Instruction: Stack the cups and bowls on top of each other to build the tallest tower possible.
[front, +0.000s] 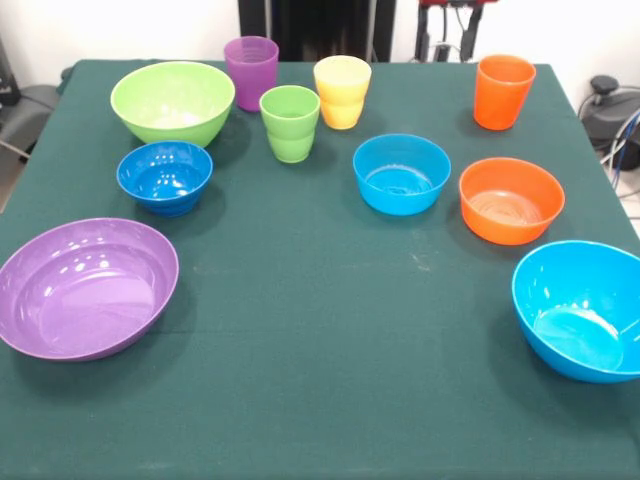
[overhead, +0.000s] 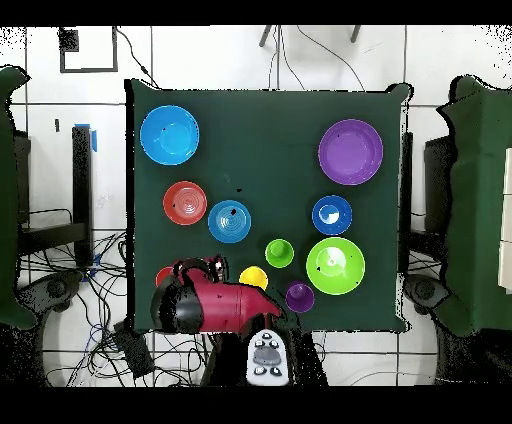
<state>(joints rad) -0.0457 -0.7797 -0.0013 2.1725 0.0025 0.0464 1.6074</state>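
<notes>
Every cup and bowl stands alone and upright on the green table; nothing is piled. In a row at the far side stand the purple cup (front: 251, 72), green cup (front: 290, 122), yellow cup (front: 342, 90) and orange cup (front: 503, 90). The large bowls are lime green (front: 172, 100), purple (front: 85, 288) and light blue (front: 582, 310). The small bowls are dark blue (front: 165, 177), light blue (front: 401, 173) and orange (front: 511, 199). The arm (overhead: 215, 300) is drawn back over the robot's table edge and partly covers the orange cup (overhead: 165, 272). A red bit of the gripper (front: 457, 5) and its black fingers show.
The bowls and cups ring the green tablecloth (front: 320, 330). A grey control box (overhead: 266, 358) sits at the robot's base. Cables lie on the floor beside the table (overhead: 60, 270).
</notes>
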